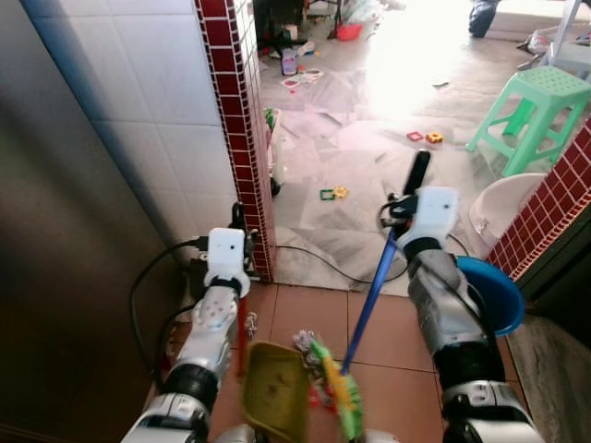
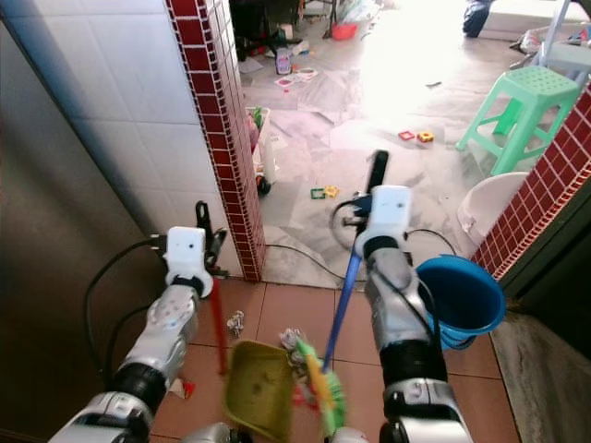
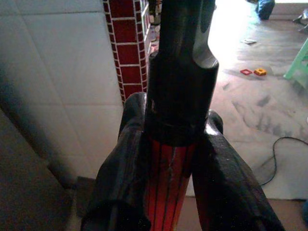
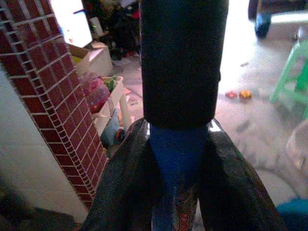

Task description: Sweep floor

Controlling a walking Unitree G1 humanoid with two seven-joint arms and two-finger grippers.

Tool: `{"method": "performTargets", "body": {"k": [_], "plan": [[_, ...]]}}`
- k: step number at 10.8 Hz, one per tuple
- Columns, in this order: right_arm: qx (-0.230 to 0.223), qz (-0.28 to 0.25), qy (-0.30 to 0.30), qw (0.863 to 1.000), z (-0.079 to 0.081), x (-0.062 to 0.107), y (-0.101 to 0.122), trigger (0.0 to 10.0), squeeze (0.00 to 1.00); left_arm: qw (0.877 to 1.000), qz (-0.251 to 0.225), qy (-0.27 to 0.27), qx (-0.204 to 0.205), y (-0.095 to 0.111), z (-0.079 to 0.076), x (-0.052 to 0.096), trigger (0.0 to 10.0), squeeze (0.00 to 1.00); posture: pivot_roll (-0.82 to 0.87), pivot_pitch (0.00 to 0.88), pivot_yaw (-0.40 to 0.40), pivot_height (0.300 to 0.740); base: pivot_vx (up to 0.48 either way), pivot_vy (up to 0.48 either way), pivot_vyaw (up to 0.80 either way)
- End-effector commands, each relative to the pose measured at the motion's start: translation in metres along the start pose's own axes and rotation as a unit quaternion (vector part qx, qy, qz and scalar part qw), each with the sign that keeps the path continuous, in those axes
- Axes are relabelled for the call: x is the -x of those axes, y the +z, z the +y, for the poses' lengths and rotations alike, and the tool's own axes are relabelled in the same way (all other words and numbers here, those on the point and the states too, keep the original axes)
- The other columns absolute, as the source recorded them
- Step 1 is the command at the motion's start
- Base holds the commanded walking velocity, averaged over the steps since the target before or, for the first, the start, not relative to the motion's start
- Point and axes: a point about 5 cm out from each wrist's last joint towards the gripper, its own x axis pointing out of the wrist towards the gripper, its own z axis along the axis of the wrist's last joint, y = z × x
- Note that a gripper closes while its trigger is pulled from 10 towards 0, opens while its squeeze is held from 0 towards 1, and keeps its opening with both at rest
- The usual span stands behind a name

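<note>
Head view: your dustpan [image 1: 275, 389] sits at six o'clock, broom head [image 1: 338, 388] raking scraps in. Left wrist: fingers [image 3: 125, 163] clamp the red handle [image 3: 168, 185]. Right wrist: fingers [image 4: 127, 178] pinch the blue broomstick [image 4: 175, 163].

We see a floor of two kinds. Close to us it is made of orange-brown square tiles [image 1: 305, 309], and farther away it turns into pale grey stone floor [image 1: 369, 138] with bright light on it.

On the brown tiles lies a small crumpled scrap of rubbish [image 2: 235, 322]. A round blue plastic bucket [image 2: 462, 297] is near the red brick wall.

On the grey floor stands a light green plastic stool [image 1: 531, 115]. Small toy blocks lie there too: a red and an orange one [image 1: 424, 137], and a green and a yellow one [image 1: 333, 193]. A thin black cable [image 1: 323, 258] runs across the grey floor. A white round tub [image 1: 503, 212] sits by the stool.
</note>
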Motion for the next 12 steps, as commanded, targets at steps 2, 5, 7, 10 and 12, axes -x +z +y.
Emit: {"method": "performTargets", "body": {"k": [2,5,7,10,12], "plan": [[-0.108,0.000,-0.008,0.994,0.003,-0.009,0.016,10.0,0.00,0.999,0.041,-0.004,0.028,-0.015,-0.004,0.003,10.0,0.00,-0.12,0.000,0.071,0.740,0.000,0.000,0.00],[-0.156,-0.013,0.005,0.988,0.009,-0.017,0.040,10.0,0.00,0.997,0.055,0.021,0.057,-0.018,0.004,0.000,10.0,0.00,-0.11,0.000,0.071,0.740,0.000,0.000,0.00],[-0.114,-0.040,0.026,0.992,0.008,-0.020,0.057,10.0,0.00,0.996,0.054,0.014,0.075,-0.016,0.005,-0.002,10.0,0.00,-0.11,0.000,0.073,0.740,0.000,0.000,0.00],[0.058,-0.177,0.065,0.980,-0.004,-0.008,0.099,10.0,0.00,0.996,-0.023,0.052,0.068,0.013,0.027,-0.008,10.0,0.00,-0.11,0.000,0.072,0.740,0.000,0.000,0.00],[0.103,-0.203,0.044,0.973,-0.017,-0.001,0.101,10.0,0.00,0.991,-0.082,0.100,0.042,0.034,0.048,-0.007,10.0,0.00,-0.11,0.000,0.073,0.740,0.000,0.000,0.00]]}}
